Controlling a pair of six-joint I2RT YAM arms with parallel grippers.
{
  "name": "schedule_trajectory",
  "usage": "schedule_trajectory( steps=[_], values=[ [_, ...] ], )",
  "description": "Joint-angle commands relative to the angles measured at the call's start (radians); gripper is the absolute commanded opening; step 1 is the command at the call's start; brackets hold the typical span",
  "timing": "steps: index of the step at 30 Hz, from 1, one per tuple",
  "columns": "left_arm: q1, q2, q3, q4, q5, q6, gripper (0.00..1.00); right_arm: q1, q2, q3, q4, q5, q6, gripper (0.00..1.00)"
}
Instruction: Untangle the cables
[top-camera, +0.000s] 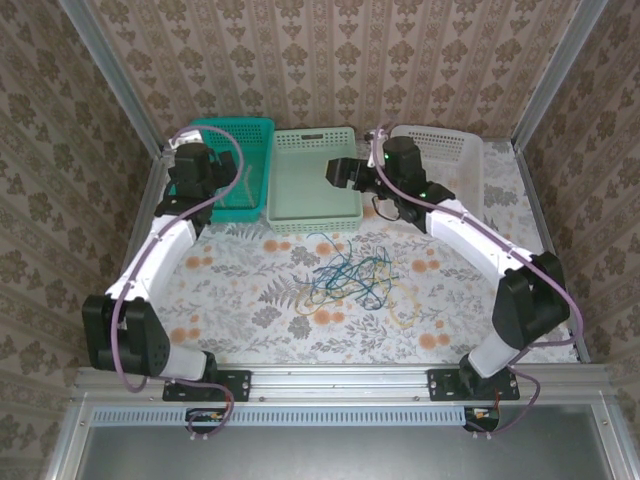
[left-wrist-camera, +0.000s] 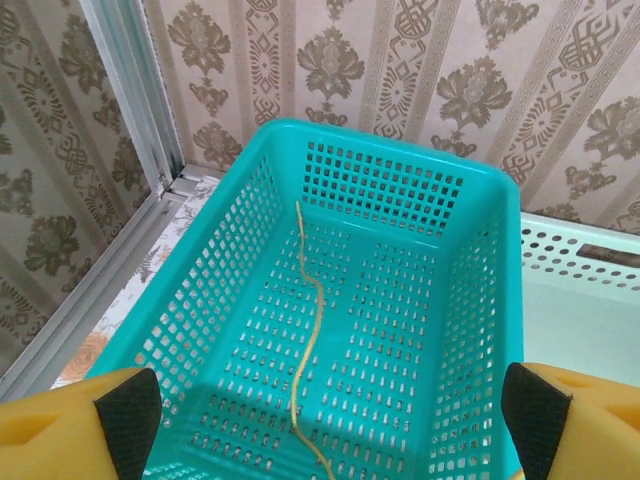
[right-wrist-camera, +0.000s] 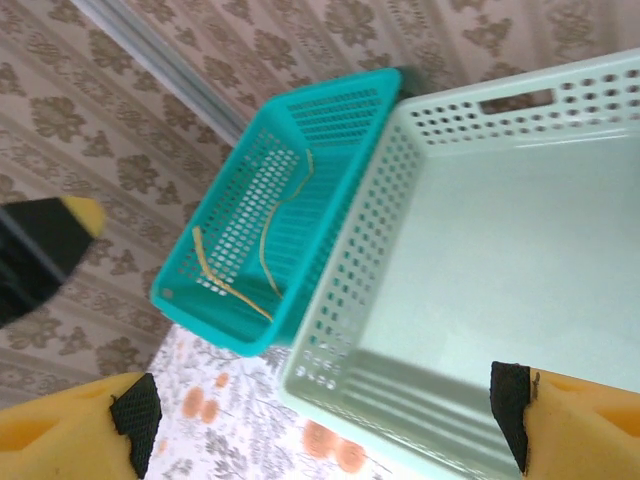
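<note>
**A:** Left side first?

**B:** Left gripper (left-wrist-camera: 330, 420) hangs over the teal basket (left-wrist-camera: 390, 140). Fingers are spread wide and hold nothing. A yellow cable (left-wrist-camera: 300, 375) lies loose and wavy on the basket floor below. From the left wrist it shows between the two pads, touching neither.

**A:** Middle?

**B:** On the flowered table (top-camera: 250, 300), just in front of the baskets, is a tangle of cables (top-camera: 345, 275). Blue and green strands cross each other, with a faint yellow loop to their right. It lies well apart from both grippers.

**A:** Right?

**B:** Right gripper (right-wrist-camera: 322, 405) is above the pale green basket (top-camera: 313, 215), toward its right side. Jaws are wide and empty. The yellow cable shows off to its left, in the teal basket. A white basket (top-camera: 470, 150) stands at the far right.
</note>
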Motion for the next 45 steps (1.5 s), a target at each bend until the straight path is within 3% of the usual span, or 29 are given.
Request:
schedule_trajectory(
  steps=[1,6,13,15,19,25,29,34,40,45],
  values=[
    [0.008,-0.015,0.033,-0.082,0.022,-0.026,0.91,-0.005,-0.075,-0.052,-0.092,0.033,-0.060,0.90],
    [0.064,0.041,0.092,-0.157,0.169,-0.084,0.89,-0.020,-0.176,-0.144,-0.117,0.056,-0.071,0.90],
    [0.052,0.006,0.010,-0.140,0.164,-0.120,0.86,-0.038,-0.308,-0.259,-0.214,0.092,-0.110,0.90],
    [0.020,-0.019,-0.013,-0.144,0.145,-0.097,0.85,-0.038,-0.339,-0.293,-0.236,0.105,-0.122,0.90],
    [-0.128,-0.077,-0.108,-0.074,0.102,-0.034,0.86,-0.037,-0.390,-0.354,-0.283,0.135,-0.137,0.90],
    [-0.294,-0.157,-0.240,-0.043,0.149,0.013,0.85,-0.036,-0.403,-0.421,-0.379,0.178,-0.096,0.85],
    [-0.422,-0.209,-0.320,-0.015,0.232,0.114,0.84,-0.038,-0.434,-0.486,-0.424,0.180,-0.038,0.82],
    [-0.567,-0.204,-0.355,-0.057,0.211,0.173,0.82,-0.038,-0.503,-0.592,-0.490,0.225,0.022,0.80],
    [-0.595,-0.259,-0.439,-0.007,0.224,0.093,0.82,-0.036,-0.642,-0.734,-0.565,0.237,0.070,0.74],
    [-0.596,-0.287,-0.468,0.036,0.235,0.062,0.82,-0.022,-0.630,-0.791,-0.499,0.190,0.059,0.70]
  ],
)
